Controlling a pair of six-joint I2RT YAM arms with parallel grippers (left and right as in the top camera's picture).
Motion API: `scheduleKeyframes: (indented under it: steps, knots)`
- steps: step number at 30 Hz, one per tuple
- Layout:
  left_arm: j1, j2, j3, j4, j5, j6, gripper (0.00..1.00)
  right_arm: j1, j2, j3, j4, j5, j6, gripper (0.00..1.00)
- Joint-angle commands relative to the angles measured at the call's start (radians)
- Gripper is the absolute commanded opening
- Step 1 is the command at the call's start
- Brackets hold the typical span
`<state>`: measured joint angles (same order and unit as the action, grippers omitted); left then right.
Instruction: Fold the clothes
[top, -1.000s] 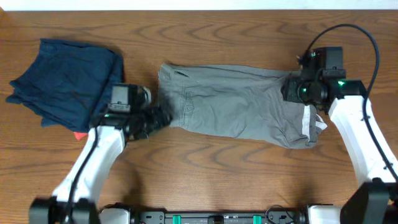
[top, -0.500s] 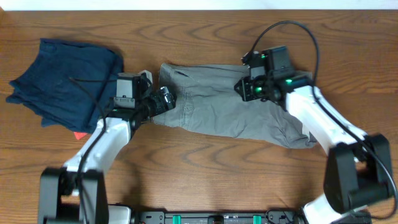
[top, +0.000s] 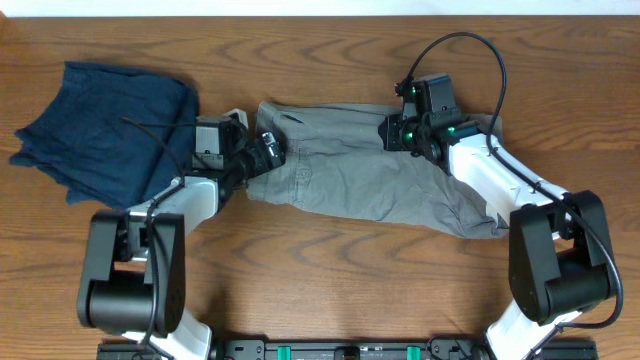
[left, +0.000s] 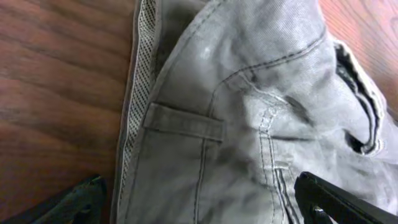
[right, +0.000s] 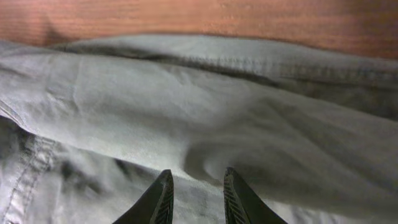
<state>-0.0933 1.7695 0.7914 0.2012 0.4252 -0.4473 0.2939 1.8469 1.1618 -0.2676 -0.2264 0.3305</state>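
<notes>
The grey shorts (top: 370, 185) lie flat on the wooden table (top: 330, 290), in the middle of its width and nearer to the far edge than to the near edge, stretched from left to right with the waistband at the left end. The left gripper (top: 268, 150) is at this left end, low over the waistband. In the left wrist view its two fingers (left: 336, 199) stand wide apart, released, with the grey cloth and one belt loop (left: 183, 122) between them, and nothing is held. The right gripper (top: 392, 133) is on the far side of the shorts, close to their upper hem and about at the middle of their length. In the right wrist view its fingers (right: 158, 199) are close together and a small gap is left between the tips, just over the grey cloth, so it is not clenched on the shorts. A dark navy garment (top: 105, 130) lies crumpled near the far left corner of the table, apart from the shorts.
</notes>
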Motion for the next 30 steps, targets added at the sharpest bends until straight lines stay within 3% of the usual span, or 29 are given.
scheduleKeyframes:
  steps: [1,2,5,8,12,13,16,23,30]
  knots:
    - [0.003,0.049,-0.001,-0.007,0.039,-0.003,0.98,0.008,-0.001,0.002,-0.020,0.016,0.017,0.26]
    - [0.003,0.054,-0.001,-0.007,0.040,-0.003,0.98,0.008,-0.001,0.002,-0.032,0.016,0.017,0.26]
    - [0.003,0.058,-0.001,-0.004,0.097,-0.002,0.77,0.008,-0.001,0.002,-0.075,0.016,0.017,0.25]
    - [-0.002,0.058,-0.001,0.004,0.168,-0.002,0.69,0.008,-0.001,0.002,-0.117,0.018,0.024,0.25]
    - [-0.006,0.058,-0.001,-0.001,0.215,-0.002,0.22,0.006,-0.002,0.002,-0.135,0.016,0.032,0.26]
    - [-0.004,0.058,-0.001,0.000,0.231,-0.002,0.15,0.006,-0.003,0.002,-0.146,0.016,0.032,0.26]
    - [0.012,0.047,0.000,0.003,0.266,0.002,0.06,0.001,-0.006,0.002,-0.183,0.017,0.032,0.26]
    - [0.114,-0.076,0.005,-0.007,0.384,-0.015,0.06,-0.048,-0.016,0.002,-0.287,0.021,0.039,0.23]
    - [0.126,-0.215,0.005,-0.075,0.396,-0.022,0.06,-0.045,-0.016,0.002,-0.353,0.015,0.040,0.23]
